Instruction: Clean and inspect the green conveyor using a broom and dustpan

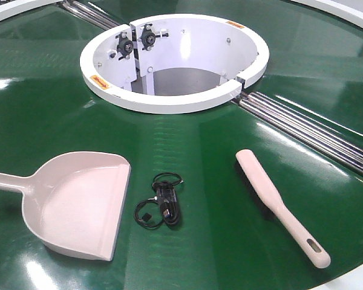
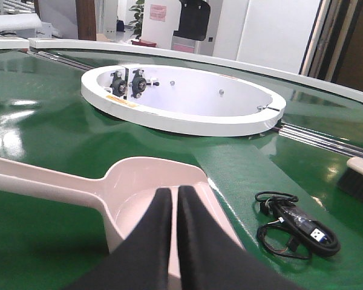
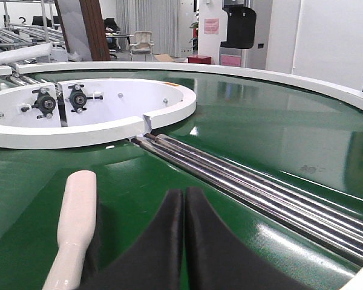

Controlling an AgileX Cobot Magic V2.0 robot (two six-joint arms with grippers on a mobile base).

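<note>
The green conveyor fills the front view. The pale pink dustpan lies at the lower left, handle to the left, lip toward the middle. The broom lies at the lower right, bristles down, slotted handle end nearest. Neither gripper shows in the front view. In the left wrist view my left gripper is shut and empty, held up short of the dustpan. In the right wrist view my right gripper is shut and empty, just right of the broom.
A coiled black cable lies between dustpan and broom; it also shows in the left wrist view. The white ring hub sits at the belt's centre. Steel rails run out to the right. The belt's white edge is at the lower right.
</note>
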